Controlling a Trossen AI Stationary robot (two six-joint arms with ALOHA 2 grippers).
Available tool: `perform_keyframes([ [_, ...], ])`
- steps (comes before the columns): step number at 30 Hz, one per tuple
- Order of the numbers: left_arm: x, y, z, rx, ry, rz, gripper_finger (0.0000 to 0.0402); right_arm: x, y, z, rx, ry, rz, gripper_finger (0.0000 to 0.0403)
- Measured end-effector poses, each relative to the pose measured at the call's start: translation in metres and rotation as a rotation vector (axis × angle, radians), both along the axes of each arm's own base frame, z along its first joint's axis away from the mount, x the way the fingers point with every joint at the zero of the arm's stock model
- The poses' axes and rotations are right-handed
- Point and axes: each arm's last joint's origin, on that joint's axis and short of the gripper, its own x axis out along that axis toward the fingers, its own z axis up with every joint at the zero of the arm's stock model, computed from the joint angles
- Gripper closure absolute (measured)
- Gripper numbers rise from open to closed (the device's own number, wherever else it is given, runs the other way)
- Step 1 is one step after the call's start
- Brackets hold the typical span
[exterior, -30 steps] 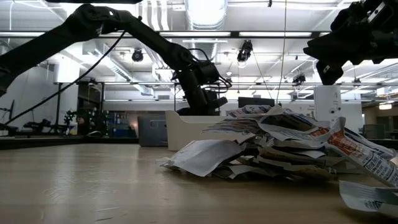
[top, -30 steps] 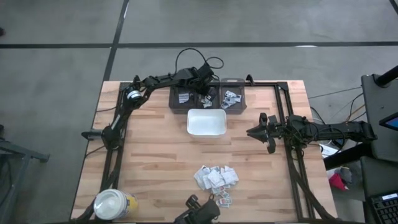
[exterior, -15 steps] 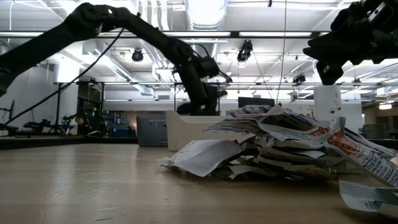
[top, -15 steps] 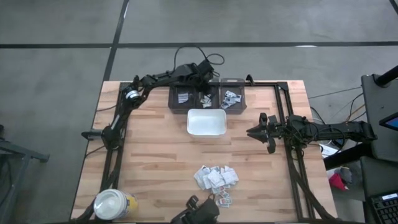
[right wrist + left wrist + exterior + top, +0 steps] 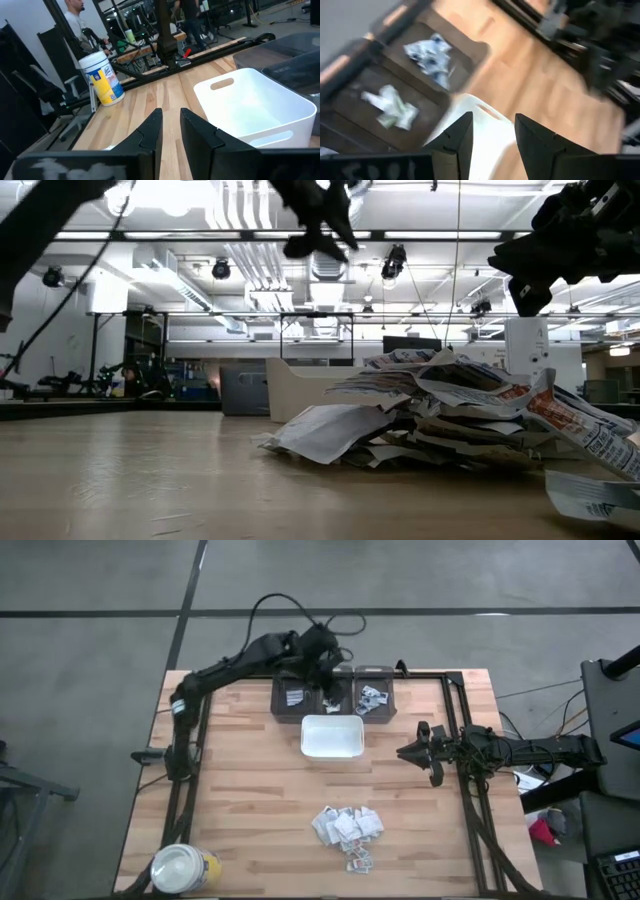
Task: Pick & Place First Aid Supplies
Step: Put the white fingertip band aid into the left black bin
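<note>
The first aid supplies lie in a heap (image 5: 347, 825) (image 5: 440, 415) of small paper packets on the table's near middle. More packets lie in the compartments (image 5: 371, 699) (image 5: 429, 54) of a dark organizer (image 5: 275, 700) at the far edge. My left gripper (image 5: 325, 662) (image 5: 492, 135) hangs high above that organizer, open, with nothing between its fingers. My right gripper (image 5: 413, 753) (image 5: 170, 122) waits level at the table's right, its fingers a little apart and holding nothing.
A white tray (image 5: 332, 752) (image 5: 295, 107) stands just in front of the organizer. A white-lidded yellow jar (image 5: 183, 868) (image 5: 102, 80) sits at the near left corner. Dark frame rails (image 5: 470, 810) run along the left and right sides. Bare wood lies between the tray and the heap.
My left gripper has risen steeply out of the dark organizer's middle compartment, to the top of the low view, and the arm has swung up with it. A dark object at the table's near edge has gone from the high view.
</note>
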Motion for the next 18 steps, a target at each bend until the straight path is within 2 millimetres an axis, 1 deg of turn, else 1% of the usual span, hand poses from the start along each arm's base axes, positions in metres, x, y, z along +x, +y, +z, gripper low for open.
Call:
perform_keyframes([
  [2,-0.005,-0.026,0.01,-0.009,-0.004,-0.002,0.0264,0.0,0.0,0.0,0.0,0.0,0.001,0.0337],
  [5,-0.011,-0.066,0.019,-0.013,-0.002,0.011,0.0264,0.0,0.0,0.0,0.0,0.0,0.001,0.0333],
  [6,-0.012,-0.079,0.02,-0.016,-0.003,0.017,0.0264,0.0,0.0,0.0,0.0,0.0,0.001,0.0331],
  [9,-0.012,-0.119,0.015,-0.03,0.016,0.031,0.0264,0.0,0.0,0.0,0.0,0.0,0.001,0.0326],
  [13,-0.009,-0.168,-0.003,-0.083,0.061,0.038,0.0264,0.0,0.0,0.0,0.001,0.0,0.004,0.0321],
  [15,-0.01,-0.19,-0.015,-0.123,0.095,0.051,0.0264,0.0,0.0,0.0,0.001,-0.001,0.004,0.0321],
  [18,-0.012,-0.217,-0.037,-0.19,0.156,0.086,0.0264,0.0,0.0,0.0,0.001,-0.001,0.006,0.0325],
])
